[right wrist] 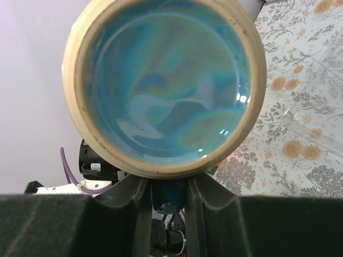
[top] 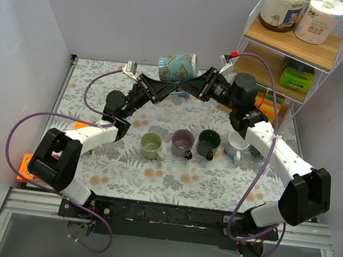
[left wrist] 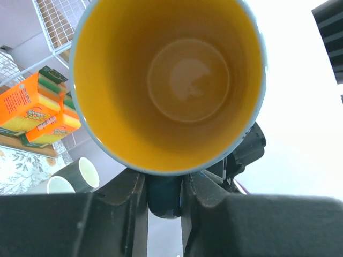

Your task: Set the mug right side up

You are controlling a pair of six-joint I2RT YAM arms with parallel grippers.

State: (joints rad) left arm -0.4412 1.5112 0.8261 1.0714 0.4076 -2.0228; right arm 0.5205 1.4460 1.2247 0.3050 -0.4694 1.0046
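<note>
The blue mug (top: 176, 67) is hanging in the air at the upper centre of the overhead view, lying on its side well above the tabletop (top: 152, 182), its yellow mouth facing the left wrist camera and its glazed base facing the right one. The left gripper (top: 171, 89) and the right gripper (top: 188, 88) are both reaching in from opposite sides, and each appears to be pinching the mug's dark handle (left wrist: 163, 195) between its fingers. With two arms sharing one small handle, any mismatch in their motion is likely to twist or wrench the mug. If one lets go before the other is gripping firmly, the mug could swing round on its handle or drop onto the row of four cups (top: 182, 143) standing below.
</note>
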